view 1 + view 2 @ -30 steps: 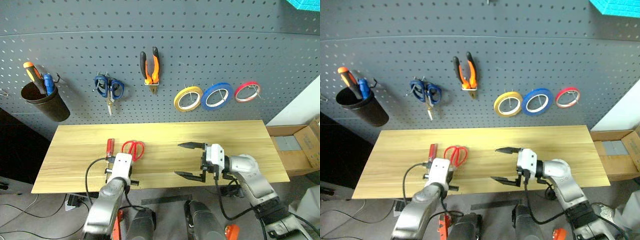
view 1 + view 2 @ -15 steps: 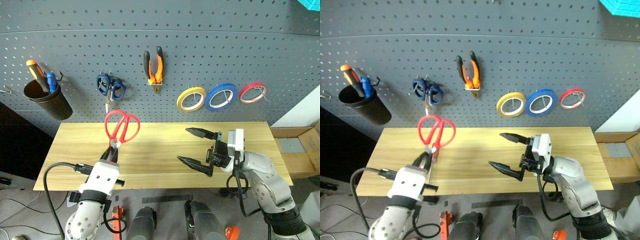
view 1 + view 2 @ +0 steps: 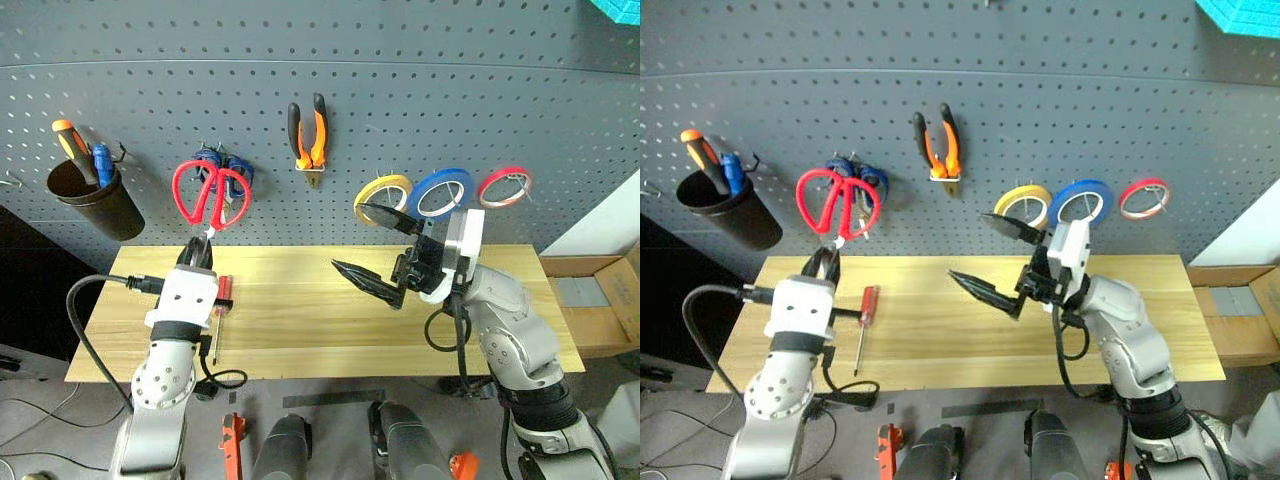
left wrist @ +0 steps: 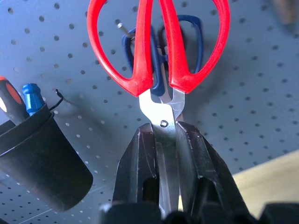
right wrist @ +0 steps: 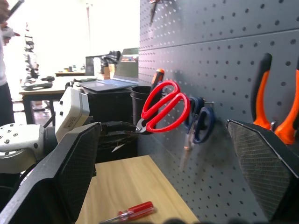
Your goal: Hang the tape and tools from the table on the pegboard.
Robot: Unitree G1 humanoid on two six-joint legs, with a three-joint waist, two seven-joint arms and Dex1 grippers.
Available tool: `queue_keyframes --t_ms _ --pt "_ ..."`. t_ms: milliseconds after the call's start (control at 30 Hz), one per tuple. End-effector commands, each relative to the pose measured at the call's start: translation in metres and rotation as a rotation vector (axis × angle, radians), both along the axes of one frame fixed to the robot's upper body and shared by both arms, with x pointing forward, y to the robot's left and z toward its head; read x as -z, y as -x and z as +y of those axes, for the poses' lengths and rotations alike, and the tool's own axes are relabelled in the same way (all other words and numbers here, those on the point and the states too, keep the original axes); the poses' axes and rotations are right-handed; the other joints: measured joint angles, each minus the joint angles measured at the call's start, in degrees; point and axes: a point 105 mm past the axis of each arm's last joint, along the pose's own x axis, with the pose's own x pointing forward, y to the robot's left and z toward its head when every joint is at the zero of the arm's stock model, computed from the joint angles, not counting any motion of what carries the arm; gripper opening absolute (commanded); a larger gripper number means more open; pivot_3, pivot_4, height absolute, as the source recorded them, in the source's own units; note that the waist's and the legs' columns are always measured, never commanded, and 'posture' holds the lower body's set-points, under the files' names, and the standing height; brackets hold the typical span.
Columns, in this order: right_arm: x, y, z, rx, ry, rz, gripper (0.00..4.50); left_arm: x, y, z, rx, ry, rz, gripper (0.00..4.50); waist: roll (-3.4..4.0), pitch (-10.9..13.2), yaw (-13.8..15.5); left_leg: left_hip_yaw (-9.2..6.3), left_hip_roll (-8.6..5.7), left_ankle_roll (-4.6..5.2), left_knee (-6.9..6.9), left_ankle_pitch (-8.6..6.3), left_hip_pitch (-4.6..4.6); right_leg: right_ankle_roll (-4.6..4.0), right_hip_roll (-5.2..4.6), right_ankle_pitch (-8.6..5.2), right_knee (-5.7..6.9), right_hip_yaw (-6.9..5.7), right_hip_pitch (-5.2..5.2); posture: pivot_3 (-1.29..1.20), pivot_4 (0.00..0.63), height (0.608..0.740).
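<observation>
In the left eye view, the left gripper (image 3: 196, 262) has risen from the table (image 3: 300, 320) and now holds the red-handled scissors (image 3: 210, 195) up against the pegboard (image 3: 400, 90), its fingers clamped on the steel blades, the red loops overlapping the blue-handled scissors (image 3: 232, 168) hanging there. A second ago those red scissors lay on the wood beside the red-handled screwdriver (image 3: 220, 305), which is still lying on the table, just right of the left arm. The right gripper (image 3: 372, 250) has also lifted and swung toward the board; its jaws stand wide apart and hold nothing, the upper finger passing in front of the yellow tape (image 3: 383, 190). That tape hangs on the board beside the blue ring (image 3: 440, 192) and the red ring (image 3: 503, 184). The orange-and-black pliers (image 3: 307, 135) hang higher, and a black cup (image 3: 95, 205) holds an orange-and-black screwdriver (image 3: 68, 140).

The right eye view shows the same arrangement.

In the left wrist view, the two black fingers (image 4: 140, 163) pinch the blades just below the pivot, and the red handles frame the blue ones and a metal hook (image 4: 124, 29).

In the right wrist view, the gripper's own broad fingers (image 5: 261, 163) stand far apart; between them the left gripper raises the red scissors beside the blue pair, with the screwdriver on the table below.
</observation>
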Motion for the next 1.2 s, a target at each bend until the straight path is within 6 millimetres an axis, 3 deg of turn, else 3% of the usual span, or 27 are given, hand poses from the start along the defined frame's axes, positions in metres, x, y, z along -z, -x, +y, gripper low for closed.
queue_keyframes --t_ms 33,300,600,733,967,1200 --pt "-0.007 0.0 0.001 0.013 0.003 -0.027 4.5 -0.005 -0.004 -0.001 0.018 0.027 -0.032 0.22 0.0 0.0 0.0 0.01 -0.01 0.0 0.0 0.0 0.0 0.0 -0.04 0.0 0.0 0.01 0.0 0.02 0.185 0.74" --pt "-0.009 0.0 0.002 0.019 0.015 -0.026 4.5 0.006 -0.018 -0.007 0.044 0.086 0.036 0.22 0.0 0.0 -0.2 0.0 -0.02 0.0 0.01 0.0 0.01 -0.03 -0.21 0.03 0.08 -0.03 -0.03 0.01 0.187 0.74" --pt "-0.009 0.001 0.003 0.012 0.024 -0.024 4.5 0.008 -0.019 0.002 0.011 0.105 0.049 3.3 -0.01 0.0 -0.2 0.02 -0.02 0.0 0.03 0.01 0.02 -0.03 -0.2 0.05 0.11 -0.02 -0.03 0.01 0.191 0.74" --pt "-0.004 0.004 0.003 0.004 0.043 -0.016 4.5 0.03 -0.011 0.009 -0.038 0.142 0.127 4.48 0.0 -0.1 -0.3 0.04 -0.02 0.0 0.03 0.0 0.04 -0.04 -0.2 0.05 0.11 0.0 -0.03 0.01 0.194 0.74" --pt "0.042 0.014 0.014 -0.061 0.297 -0.018 4.5 0.093 0.008 0.037 -0.204 0.307 0.347 4.48 -0.04 -0.1 -0.4 0.07 -0.03 0.02 0.04 0.0 0.09 -0.03 -0.2 0.05 0.14 0.01 -0.01 -0.01 0.212 0.74" --pt "0.045 0.013 0.048 -0.127 0.334 -0.035 4.5 0.116 -0.015 0.06 -0.281 0.435 0.46 4.48 -0.04 -0.1 -0.6 0.05 -0.01 0.03 0.36 0.05 0.19 -0.02 0.33 0.12 0.19 -0.09 0.19 -0.02 0.256 0.74"
